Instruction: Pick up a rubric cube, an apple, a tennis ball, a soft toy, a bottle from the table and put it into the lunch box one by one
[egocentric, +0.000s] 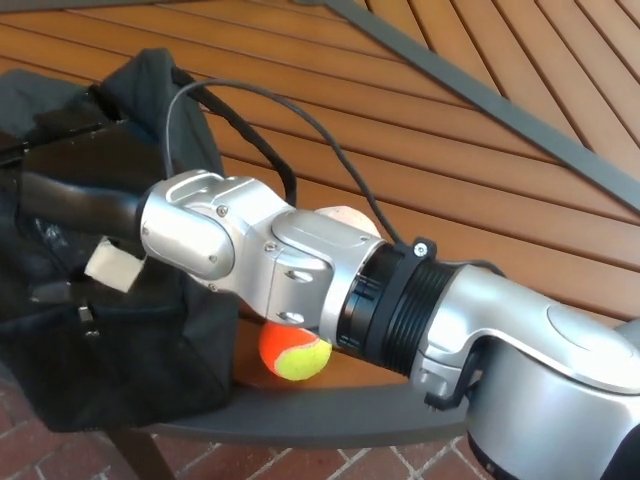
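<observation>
My right arm reaches across the picture from the right to the black soft lunch box at the left edge of the table. Its black hand is about level with the bag's open top, and its fingers blend with the dark fabric. No apple shows. An orange and yellow tennis ball rests on the table just under my forearm, next to the bag. A pale rounded object peeks out behind the wrist; I cannot tell what it is. My left hand does not show.
The table is brown wooden slats with a dark metal rim close to the ball and a dark diagonal bar further back. Red brick floor lies below the rim. A black cable loops over my wrist.
</observation>
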